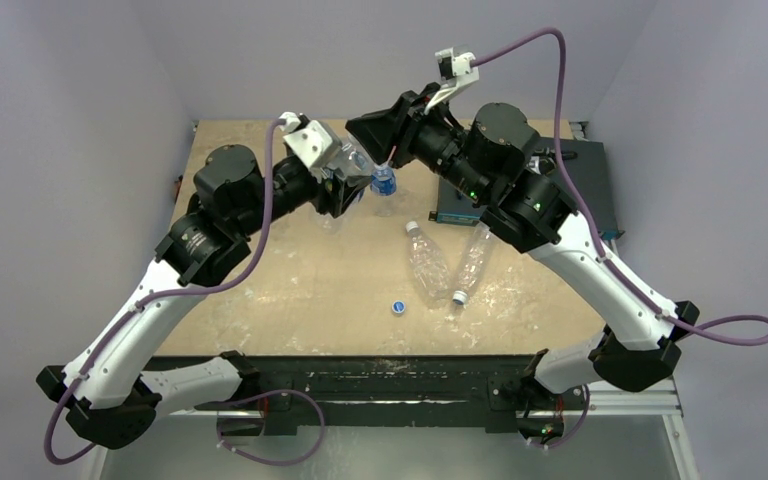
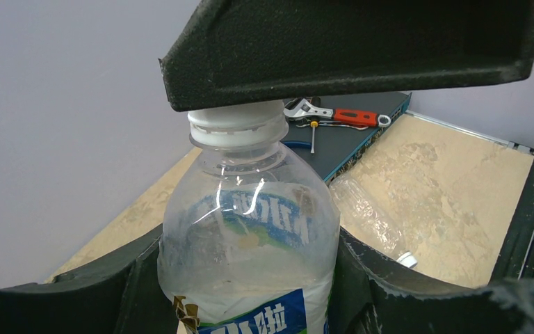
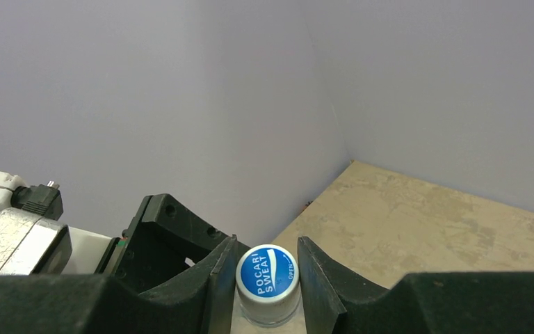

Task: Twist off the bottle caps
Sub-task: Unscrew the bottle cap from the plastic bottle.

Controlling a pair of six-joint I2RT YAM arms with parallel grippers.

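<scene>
Top view: left gripper has the labelled bottle pinched toward the tabletop's far edge, and two crinkled bottles lie mid-right. Left wrist: the bottle's body is wedged between its fingers. Right wrist: right gripper jaws squeeze the blue cap from both sides.

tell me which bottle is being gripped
The blue-labelled bottle: left gripper holds its body, right gripper its cap; the two unlabelled bottles lie flat on the table.

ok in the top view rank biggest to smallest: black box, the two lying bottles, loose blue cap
1. black box, even partly hidden
2. lying bottles, which look alike, so tied
3. loose cap
</scene>
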